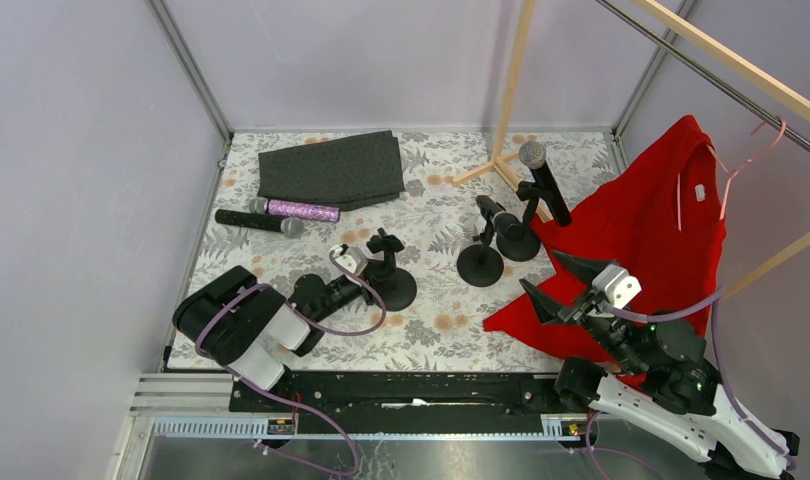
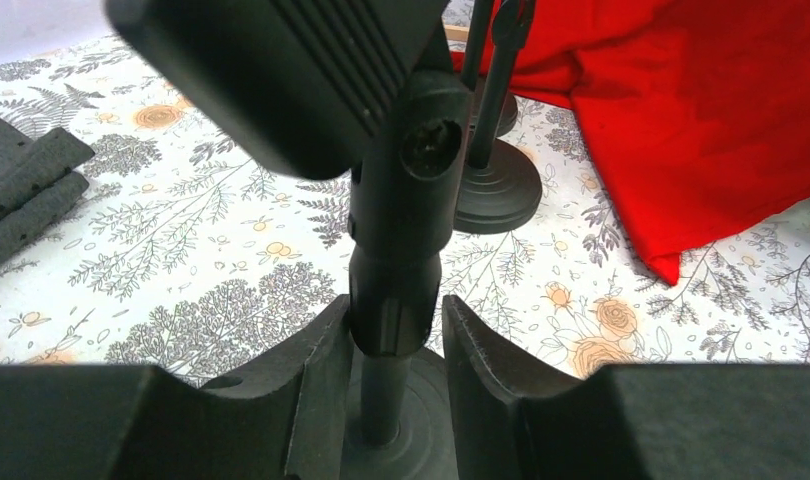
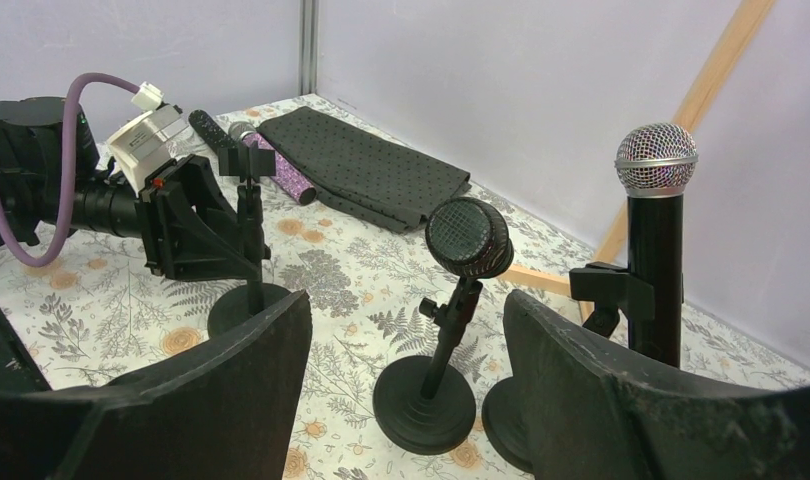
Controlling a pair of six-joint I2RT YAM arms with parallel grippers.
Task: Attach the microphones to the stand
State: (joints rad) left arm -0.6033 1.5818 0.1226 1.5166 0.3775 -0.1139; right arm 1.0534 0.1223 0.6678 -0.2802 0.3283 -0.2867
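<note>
Microphones: four in view. Silver-headed black microphone stands upright in the clip of the far-right stand, head up. Dark-headed microphone sits tilted in the clip of a shorter stand, just left of and nearer than the first; the two round bases are just beside each other. Two microphones are not mounted: a black one and a purple glitter one lie flat side by side at far left of the bench, heads at opposite ends, purple on the far side. A third stand, clip empty, stands left of centre. Left gripper reaches in low from the left and straddles this stand's post, one finger on each side of the collar just under the clip; jaws sit close against the post, but I cannot tell whether they press it. Right gripper hangs above the near edge of a red shirt, pointing toward the two loaded stands; jaws spread wide, nothing between them. The shirt drapes from a pink hanger down onto the right of the bench. A folded black cloth lies at far left, just beyond the loose microphones. A wooden rack rises at the far right.
</note>
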